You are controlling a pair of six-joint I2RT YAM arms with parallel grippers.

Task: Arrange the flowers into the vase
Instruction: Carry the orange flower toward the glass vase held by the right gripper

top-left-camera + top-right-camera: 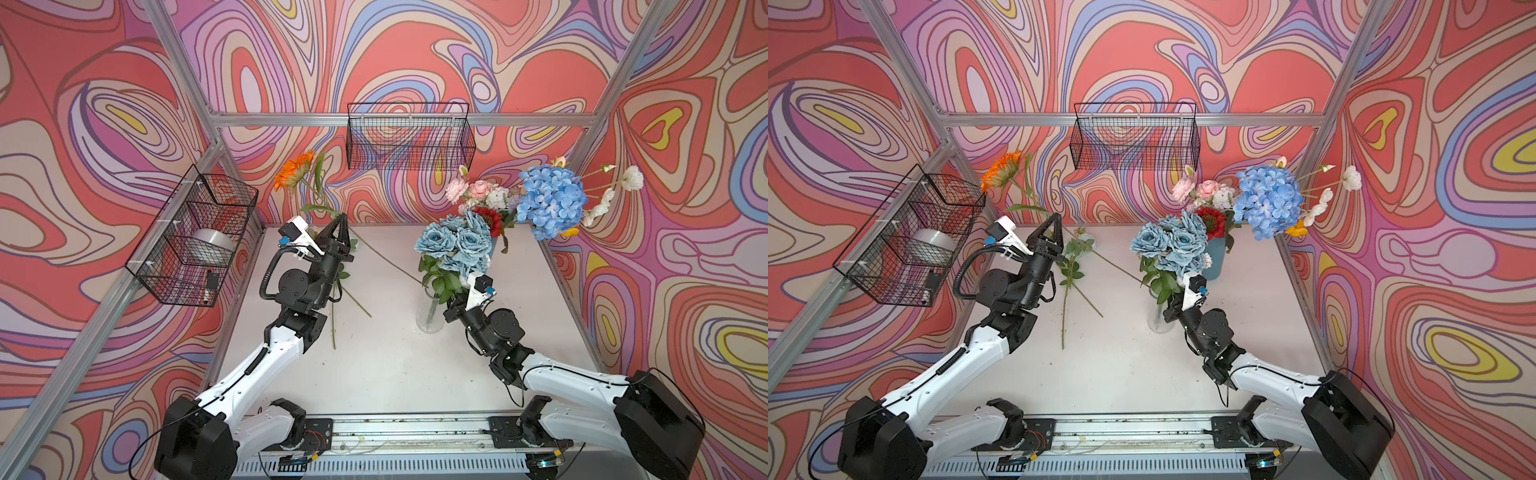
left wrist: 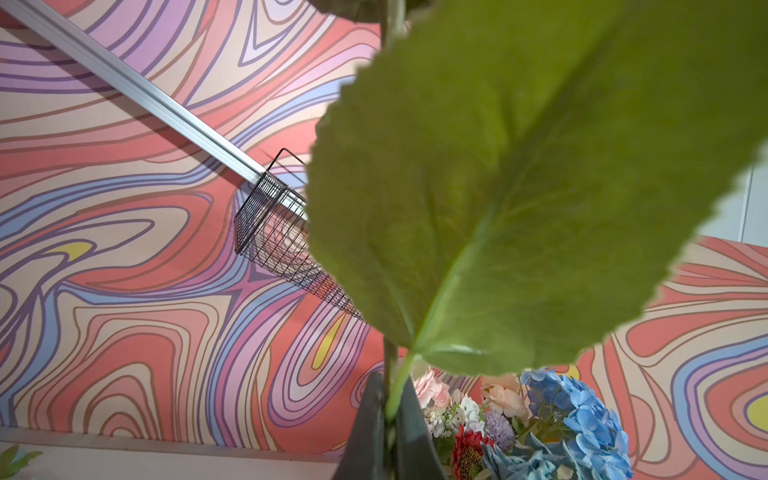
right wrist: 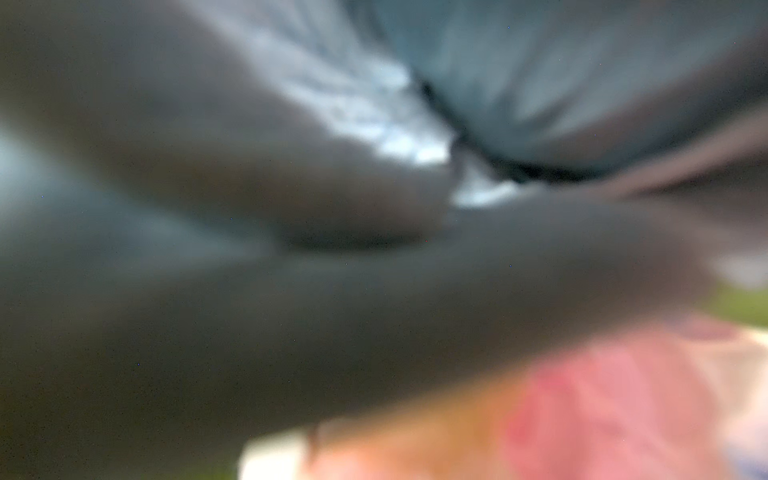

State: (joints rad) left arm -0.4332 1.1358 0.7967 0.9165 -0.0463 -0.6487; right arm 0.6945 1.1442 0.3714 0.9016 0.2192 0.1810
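Observation:
My left gripper [image 1: 341, 220] [image 1: 1055, 222] is shut on the stem of an orange sunflower [image 1: 291, 174], held up near the back wall. Its long stem slants down to the mouth of the clear glass vase. In the left wrist view the two fingers [image 2: 365, 432] pinch that stem under a big green leaf [image 2: 519, 187]. Dusty-blue roses [image 1: 455, 245] stand in the clear glass vase [image 1: 430, 318]. My right gripper [image 1: 448, 300] [image 1: 1169, 305] is shut at the vase's mouth. Its tips are buried in rose leaves, so I cannot tell whether it holds the stems. The right wrist view is all blur.
A blue vase [image 1: 493, 249] behind holds a blue hydrangea [image 1: 550, 199], a red sunflower [image 1: 490, 220] and pink peonies [image 1: 478, 189]. Loose flower stems [image 1: 333, 320] lie beside the left arm. Wire baskets hang on the left wall [image 1: 195, 237] and the back wall [image 1: 409, 137].

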